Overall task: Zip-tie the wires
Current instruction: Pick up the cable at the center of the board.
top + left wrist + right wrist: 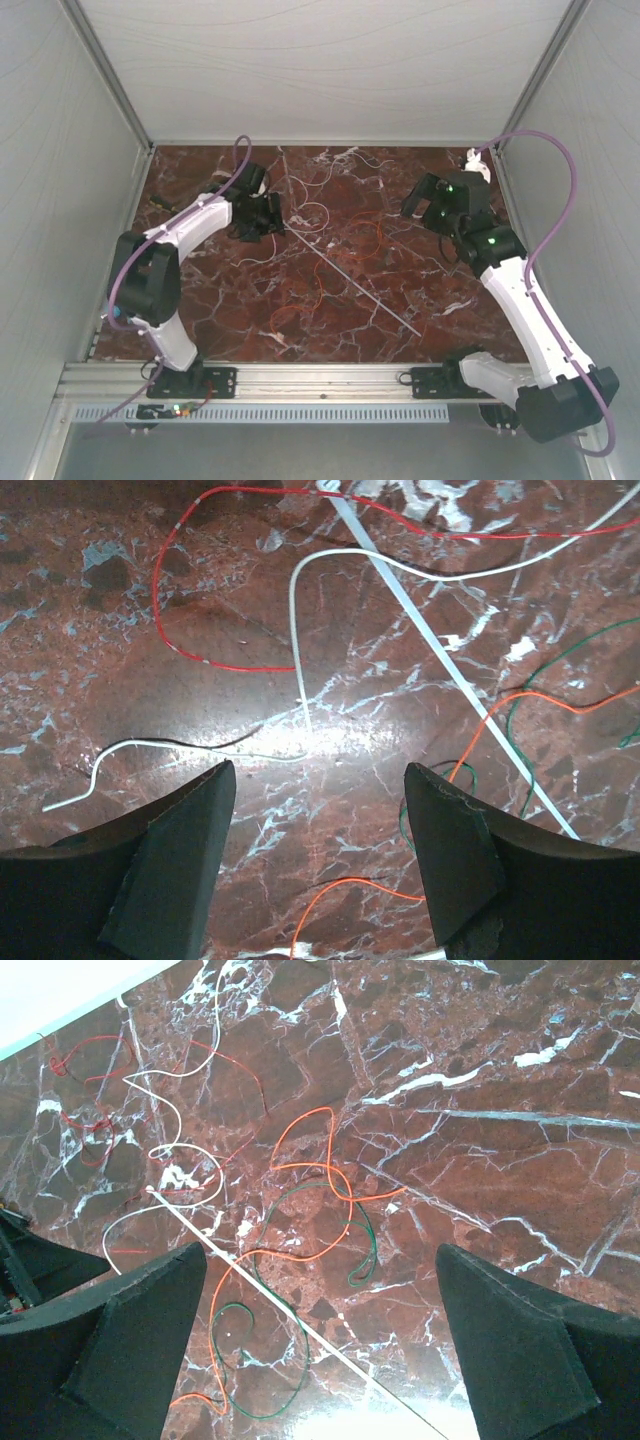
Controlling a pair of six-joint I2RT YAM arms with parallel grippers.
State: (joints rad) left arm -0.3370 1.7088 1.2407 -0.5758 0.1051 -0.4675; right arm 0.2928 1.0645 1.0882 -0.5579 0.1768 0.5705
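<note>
The left gripper hangs over the marble tabletop with its jaws apart. Between them an orange strand curves across the stone, with a bright glare patch just ahead of the gap. The zip tie lies ahead and to the right of these jaws. It slants from the far edge of the left wrist view, where its end is cut off, down to the right-hand finger, which hides the rest of it.

The wires are spread loosely around the zip tie. A white strand curls just ahead of the left-hand finger. A red strand loops farther ahead to the left. An orange strand and a green strand cross near the zip tie on the right, and both slip out of sight behind the right-hand finger. Whether any strand touches the zip tie is hard to tell.

The right gripper is spread wide and grips nothing. Seen from the right wrist, the zip tie passes just beside the left-hand fingertip and runs below the gap to the bottom edge, which cuts it off. Orange and green loops lie across it ahead of the jaws.

From the top camera the strands are faint threads against the veined marble, and the fingers of both grippers are too dark to separate.
</note>
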